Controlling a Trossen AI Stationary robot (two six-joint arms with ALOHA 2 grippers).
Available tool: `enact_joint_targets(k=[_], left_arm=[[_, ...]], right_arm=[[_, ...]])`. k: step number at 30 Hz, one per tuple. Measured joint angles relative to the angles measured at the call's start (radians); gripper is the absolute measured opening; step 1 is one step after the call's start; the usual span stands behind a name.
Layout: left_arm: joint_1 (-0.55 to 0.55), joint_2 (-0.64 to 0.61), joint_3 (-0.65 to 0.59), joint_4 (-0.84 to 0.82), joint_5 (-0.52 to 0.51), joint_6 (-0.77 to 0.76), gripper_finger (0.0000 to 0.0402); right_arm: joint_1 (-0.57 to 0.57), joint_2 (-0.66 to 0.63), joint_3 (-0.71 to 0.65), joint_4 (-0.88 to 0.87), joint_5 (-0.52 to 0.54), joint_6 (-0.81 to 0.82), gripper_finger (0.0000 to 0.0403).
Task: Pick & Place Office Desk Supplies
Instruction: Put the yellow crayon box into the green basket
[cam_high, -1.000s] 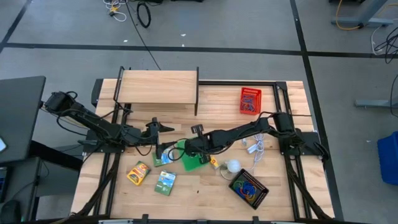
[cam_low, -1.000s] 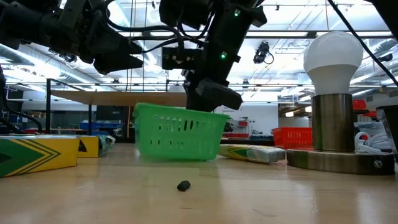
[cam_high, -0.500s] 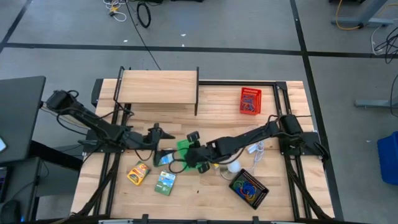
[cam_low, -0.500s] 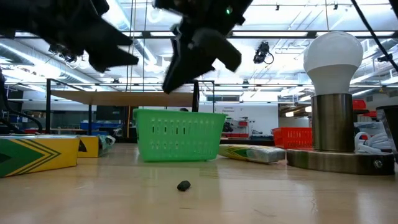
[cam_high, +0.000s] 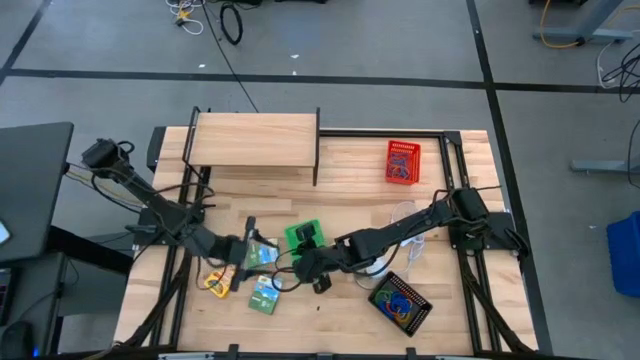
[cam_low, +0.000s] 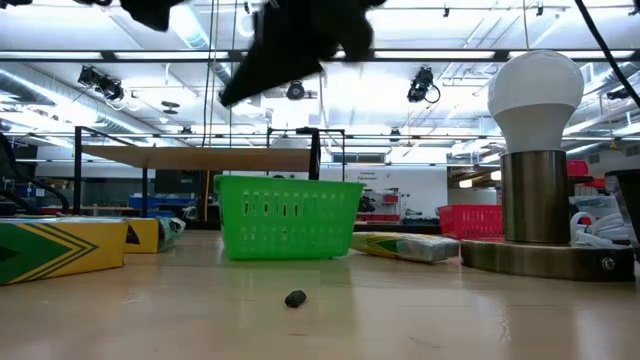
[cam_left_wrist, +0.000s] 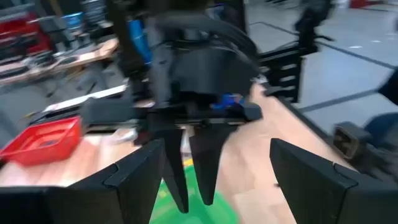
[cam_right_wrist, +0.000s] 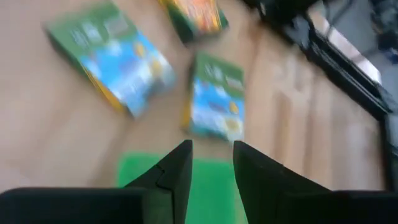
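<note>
Both grippers (cam_high: 245, 258) (cam_high: 298, 268) moved forward past the upright green basket (cam_high: 303, 236).

Three packets (cam_high: 267, 293), three baskets (cam_high: 303, 236).

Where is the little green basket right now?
From above, the green basket sits near the middle of the table, just behind the right pincer, with a green packet at its left. In the low view it stands upright on the wood.

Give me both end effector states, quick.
Left end effector: open, holding nothing, near the green packets.
Right end effector: fingers apart, holding nothing, beside the green basket.
</note>
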Motion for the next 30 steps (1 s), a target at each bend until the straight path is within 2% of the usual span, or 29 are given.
enact_joint_targets(k=[7, 12, 17, 23, 30], left_arm=[[-0.081, 0.000, -0.026, 0.030, 0.011, 0.018, 0.0289], [-0.118, 0.000, -0.168, 0.236, 0.007, -0.012, 0.0273], [-0.121, 0.000, -0.296, 0.393, -0.003, -0.102, 0.0260], [-0.120, 0.000, -0.368, 0.396, -0.044, -0.218, 0.0259], [-0.122, 0.000, -0.380, 0.368, -0.044, -0.284, 0.0258]], right_arm=[[-0.036, 0.000, 0.000, 0.194, -0.272, 0.050, 0.0126], [-0.051, 0.000, 0.000, 0.256, -0.351, 0.042, 0.0126], [-0.051, 0.000, 0.000, 0.279, -0.373, 0.026, 0.0126], [-0.048, -0.008, 0.000, 0.308, -0.373, 0.029, 0.0126], [-0.045, -0.063, 0.000, 0.279, -0.374, 0.025, 0.0126]])
